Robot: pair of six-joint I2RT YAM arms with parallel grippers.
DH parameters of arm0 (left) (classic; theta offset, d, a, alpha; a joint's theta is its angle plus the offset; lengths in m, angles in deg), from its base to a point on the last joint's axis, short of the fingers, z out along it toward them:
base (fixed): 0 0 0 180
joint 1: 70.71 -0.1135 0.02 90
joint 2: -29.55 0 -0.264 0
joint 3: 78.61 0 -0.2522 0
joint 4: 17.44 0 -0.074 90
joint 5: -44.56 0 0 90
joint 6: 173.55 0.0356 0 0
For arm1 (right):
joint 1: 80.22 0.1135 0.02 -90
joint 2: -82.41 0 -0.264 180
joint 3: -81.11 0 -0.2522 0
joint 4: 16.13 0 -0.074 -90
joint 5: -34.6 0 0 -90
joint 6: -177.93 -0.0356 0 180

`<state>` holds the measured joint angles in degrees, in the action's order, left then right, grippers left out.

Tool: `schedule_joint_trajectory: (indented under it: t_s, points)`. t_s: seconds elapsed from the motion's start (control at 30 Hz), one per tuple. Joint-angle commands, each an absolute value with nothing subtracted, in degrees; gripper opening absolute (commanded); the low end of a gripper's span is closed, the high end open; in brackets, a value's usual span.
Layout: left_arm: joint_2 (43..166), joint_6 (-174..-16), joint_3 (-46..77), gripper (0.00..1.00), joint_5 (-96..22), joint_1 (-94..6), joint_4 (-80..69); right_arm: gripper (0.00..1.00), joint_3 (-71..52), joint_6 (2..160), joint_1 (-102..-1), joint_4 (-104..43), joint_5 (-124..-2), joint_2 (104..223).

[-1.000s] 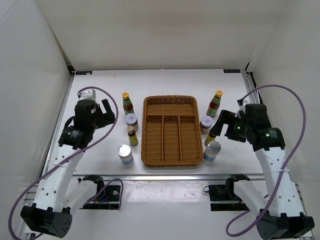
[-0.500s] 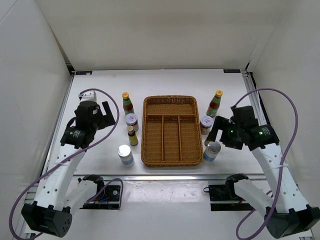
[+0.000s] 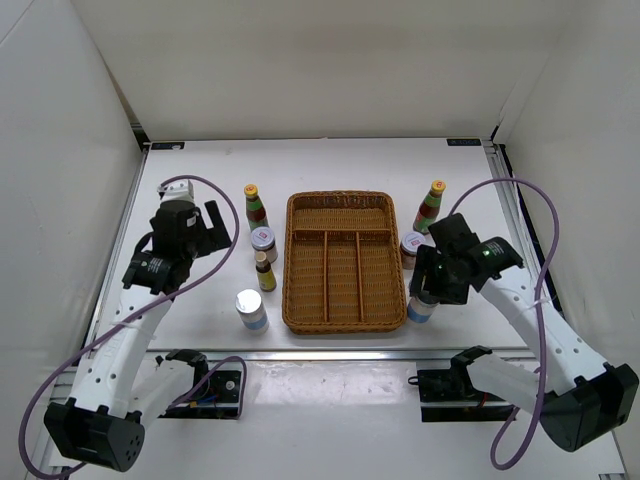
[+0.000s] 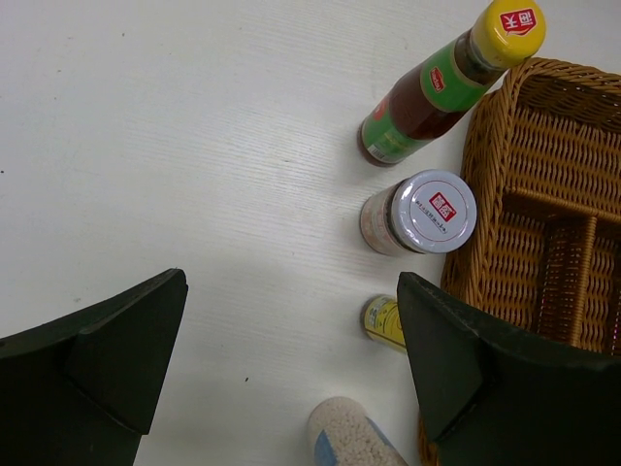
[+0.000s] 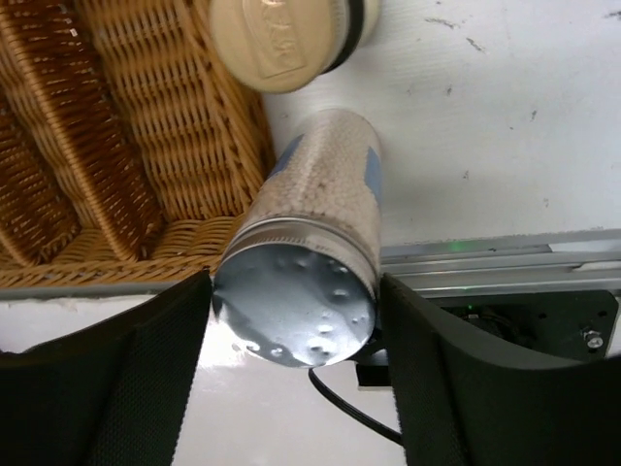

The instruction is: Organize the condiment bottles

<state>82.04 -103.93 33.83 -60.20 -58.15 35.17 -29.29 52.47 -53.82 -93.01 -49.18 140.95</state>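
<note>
My right gripper is closing on a silver-topped cylinder that stands at the wicker tray's front right corner, a finger at each side of its lid. Behind it are a short jar and a tall yellow-capped bottle. My left gripper hangs open over bare table, left of a tall bottle, a jar, a small yellow-labelled bottle and a second cylinder.
The brown wicker divided tray lies mid-table with nothing in its compartments. White walls close in both sides and the back. A metal rail runs along the near table edge just in front of the front right cylinder.
My right arm swung down and left over the front right cylinder, and its jaws began to close from wide open onto the lid. The left arm has hardly moved.
</note>
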Motion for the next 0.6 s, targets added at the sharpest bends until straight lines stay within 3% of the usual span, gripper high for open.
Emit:
schedule_joint_trajectory:
  t_s: [0.0, 0.03, 0.13, 0.17, 0.23, 0.4, 0.57]
  points:
    - [80.4, -103.5, 34.0, 1.0, -61.6, -58.0, 34.5, 0.72, -29.5, 50.6, -53.5, -93.4, -46.2, 141.1]
    - [80.4, -103.5, 34.0, 1.0, -61.6, -58.0, 34.5, 0.59, -30.1, 50.6, -53.5, -93.4, -46.2, 141.6]
    - [80.4, -103.5, 34.0, 1.0, -61.6, -58.0, 34.5, 0.45, -30.1, 50.6, -53.5, -93.4, -46.7, 141.6]
    - [80.4, -103.5, 34.0, 1.0, -61.6, -58.0, 34.5, 0.35, -30.1, 50.6, -53.5, -94.0, -46.7, 141.6]
    - [80.4, -103.5, 34.0, 1.0, -61.6, -58.0, 34.5, 0.28, -28.0, 50.6, -53.5, -95.7, -46.7, 141.0]
    - [80.4, -103.5, 34.5, 1.0, -62.1, -58.0, 34.5, 0.0, -17.8, 53.8, -53.0, -99.9, -46.0, 141.5]
    - [79.9, -103.5, 34.5, 1.0, -62.7, -58.0, 34.5, 0.0, -4.5, 56.1, -50.5, -102.4, -47.0, 146.5]
